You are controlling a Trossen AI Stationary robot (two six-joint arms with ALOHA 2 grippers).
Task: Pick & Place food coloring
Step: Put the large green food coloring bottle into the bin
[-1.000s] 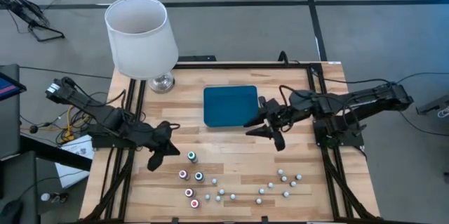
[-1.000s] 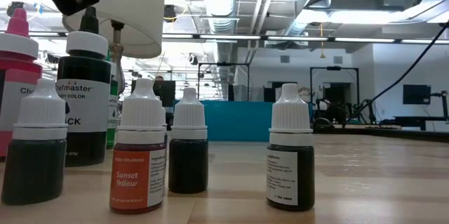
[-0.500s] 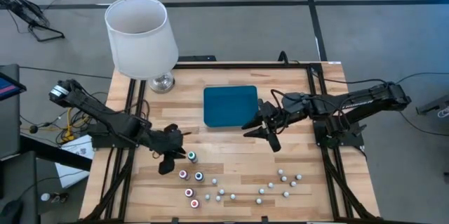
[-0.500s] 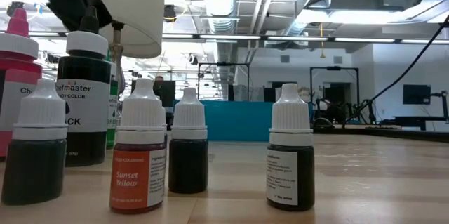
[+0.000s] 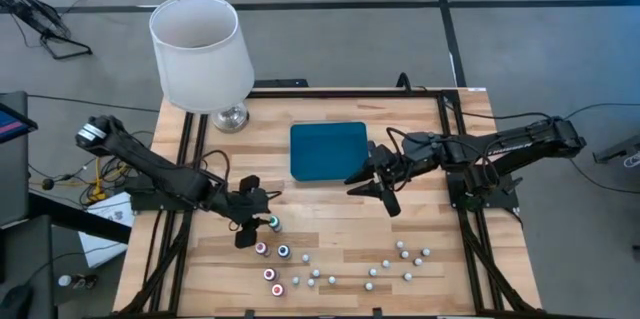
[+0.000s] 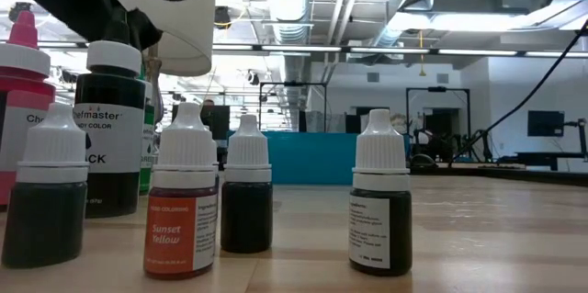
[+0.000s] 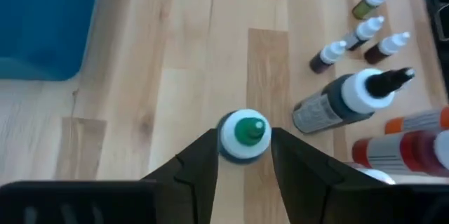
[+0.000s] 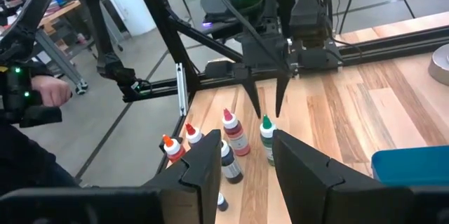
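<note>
The food coloring stands in a cluster near the table's front edge. It is made up of several larger bottles with coloured tops (image 5: pixel 272 259) and several small white-capped ones (image 5: pixel 400 259). The farthest bottle has a green tip and a white cap (image 7: pixel 243 134) (image 5: pixel 273 223). My left gripper (image 7: pixel 243 148) (image 5: pixel 262 224) hangs open over this bottle, pointing down, one finger on each side of its cap. In the right wrist view its fingertips (image 8: pixel 256 114) stand just above the bottle's tip (image 8: pixel 266 121). My right gripper (image 5: pixel 378 187) hovers open, holding nothing, to the right of the teal tray (image 5: pixel 328 149).
A white-shaded lamp (image 5: pixel 200 49) stands at the table's far left corner. Black rails (image 5: pixel 190 159) run along both sides of the table. A dark-bodied bottle (image 7: pixel 337 104) and red ones (image 7: pixel 400 150) stand close beside the green-tipped bottle. A person's hand (image 8: pixel 52 90) shows beyond the table.
My left gripper has moved down and slightly toward the table's right edge, to a spot over the green-tipped bottle. The bottles have stayed where they were.
</note>
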